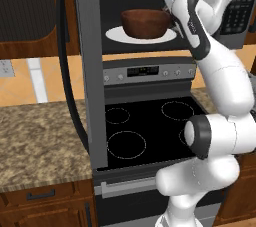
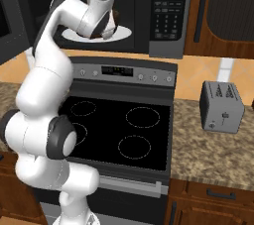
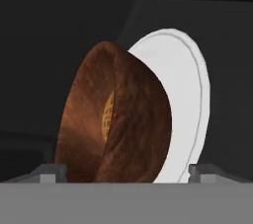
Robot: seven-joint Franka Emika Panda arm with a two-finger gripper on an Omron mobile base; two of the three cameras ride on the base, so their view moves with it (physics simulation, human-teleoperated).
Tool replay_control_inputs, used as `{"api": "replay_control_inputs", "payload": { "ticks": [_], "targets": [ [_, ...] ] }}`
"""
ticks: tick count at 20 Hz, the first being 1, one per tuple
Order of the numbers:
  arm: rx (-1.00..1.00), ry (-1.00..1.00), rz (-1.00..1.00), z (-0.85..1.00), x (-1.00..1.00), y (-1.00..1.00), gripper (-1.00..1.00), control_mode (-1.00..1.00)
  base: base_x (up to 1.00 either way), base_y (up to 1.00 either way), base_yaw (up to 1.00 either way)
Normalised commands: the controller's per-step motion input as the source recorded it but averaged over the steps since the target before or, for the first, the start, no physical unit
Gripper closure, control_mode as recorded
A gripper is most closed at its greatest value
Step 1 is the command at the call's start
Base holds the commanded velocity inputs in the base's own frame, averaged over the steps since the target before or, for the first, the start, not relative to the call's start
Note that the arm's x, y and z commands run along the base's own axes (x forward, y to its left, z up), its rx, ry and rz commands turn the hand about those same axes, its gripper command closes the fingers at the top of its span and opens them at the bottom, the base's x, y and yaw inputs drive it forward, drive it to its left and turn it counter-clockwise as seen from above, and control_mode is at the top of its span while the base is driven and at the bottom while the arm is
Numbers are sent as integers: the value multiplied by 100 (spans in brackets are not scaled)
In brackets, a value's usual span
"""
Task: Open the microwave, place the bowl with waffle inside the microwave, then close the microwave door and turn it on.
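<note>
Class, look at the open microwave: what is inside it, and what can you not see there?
Inside the microwave, the bowl sits on the white turntable plate. The waffle shows as a tan sliver; the bowl's wall hides the rest.

The microwave [image 1: 165,11], a wide dark-grey unit mounted above the stove, stands open, its button panel at the right. Its grey-framed microwave door [image 1: 90,66] with a long black handle bar is swung out to the left. Inside, the reddish-brown bowl with waffle [image 1: 146,23] sits upright on the white turntable plate [image 1: 115,34]. The tan waffle [image 3: 107,117] lies at the bowl's bottom.
</note>
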Motion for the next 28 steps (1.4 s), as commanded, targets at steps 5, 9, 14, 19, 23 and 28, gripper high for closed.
{"api": "replay_control_inputs", "payload": {
  "ticks": [5, 9, 14, 19, 23, 28],
  "targets": [
    [3, -24, 3, -17, -72, -3, -100, -100, 0, 0, 0],
    [0, -24, 0, -7, -99, -9, -100, -100, 0, 0, 0],
    [0, -5, 0, -10, -38, -3, -100, -100, 0, 0, 0],
    [-24, -5, -2, -2, -37, -7, -100, -100, 0, 0, 0],
    [-40, -6, -11, -10, -33, 0, -100, -100, 0, 0, 0],
    [-41, -10, -13, -25, -8, 0, -100, -100, 0, 0, 0]
  ]
}}
